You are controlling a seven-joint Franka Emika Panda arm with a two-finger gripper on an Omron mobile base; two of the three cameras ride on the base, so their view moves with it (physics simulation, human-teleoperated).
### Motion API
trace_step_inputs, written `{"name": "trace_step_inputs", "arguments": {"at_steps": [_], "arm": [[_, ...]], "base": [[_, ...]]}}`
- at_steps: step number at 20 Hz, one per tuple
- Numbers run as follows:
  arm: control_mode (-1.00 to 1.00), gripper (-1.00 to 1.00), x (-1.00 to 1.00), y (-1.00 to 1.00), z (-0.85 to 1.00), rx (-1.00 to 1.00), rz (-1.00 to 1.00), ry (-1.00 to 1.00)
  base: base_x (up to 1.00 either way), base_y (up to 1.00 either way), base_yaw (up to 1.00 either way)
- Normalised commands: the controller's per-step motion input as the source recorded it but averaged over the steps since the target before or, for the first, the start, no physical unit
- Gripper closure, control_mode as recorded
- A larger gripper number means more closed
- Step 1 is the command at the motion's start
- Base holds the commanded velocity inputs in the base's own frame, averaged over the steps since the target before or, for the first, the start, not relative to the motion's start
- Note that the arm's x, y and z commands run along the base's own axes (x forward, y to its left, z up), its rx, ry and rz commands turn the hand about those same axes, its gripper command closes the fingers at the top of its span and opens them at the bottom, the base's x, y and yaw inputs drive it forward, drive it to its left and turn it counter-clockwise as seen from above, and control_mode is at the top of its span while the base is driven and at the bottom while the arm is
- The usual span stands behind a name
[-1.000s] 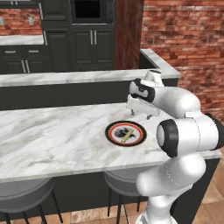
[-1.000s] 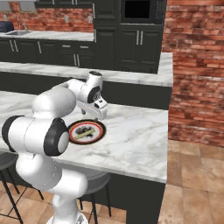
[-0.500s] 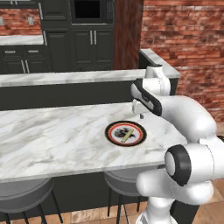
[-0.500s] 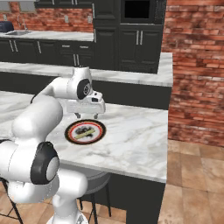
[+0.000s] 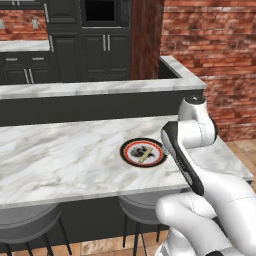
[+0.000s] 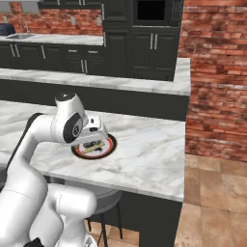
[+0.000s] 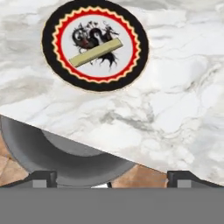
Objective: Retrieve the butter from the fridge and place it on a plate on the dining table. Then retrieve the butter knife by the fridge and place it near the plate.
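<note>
the butter (image 7: 96,52) lies across the centre of the plate (image 7: 52,26), near the dining table's (image 7: 175,109) front edge. the gripper (image 7: 109,177) seems spread wide, tips barely visible, holding nothing.

Glossy white robot arm (image 5: 200,200) with rounded, bulbous segments, a dark band along one link and grey round joint caps
</note>
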Motion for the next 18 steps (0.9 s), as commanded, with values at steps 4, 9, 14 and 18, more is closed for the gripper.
{"name": "trace_step_inputs", "arguments": {"at_steps": [4,9,14,18], "arm": [[-1.00,-1.00,-0.19,-0.01,0.87,0.22,-0.11,0.15],[-1.00,-1.00,-0.28,0.00,0.87,0.28,-0.17,0.22],[-1.00,-1.00,-0.78,0.00,0.27,0.04,-0.18,0.16],[-1.00,-1.00,-0.79,0.00,-0.10,-0.06,-0.17,0.09]], "base": [[0.00,0.00,0.00],[0.00,0.00,0.00],[0.00,0.00,0.00],[0.00,0.00,0.00]]}}
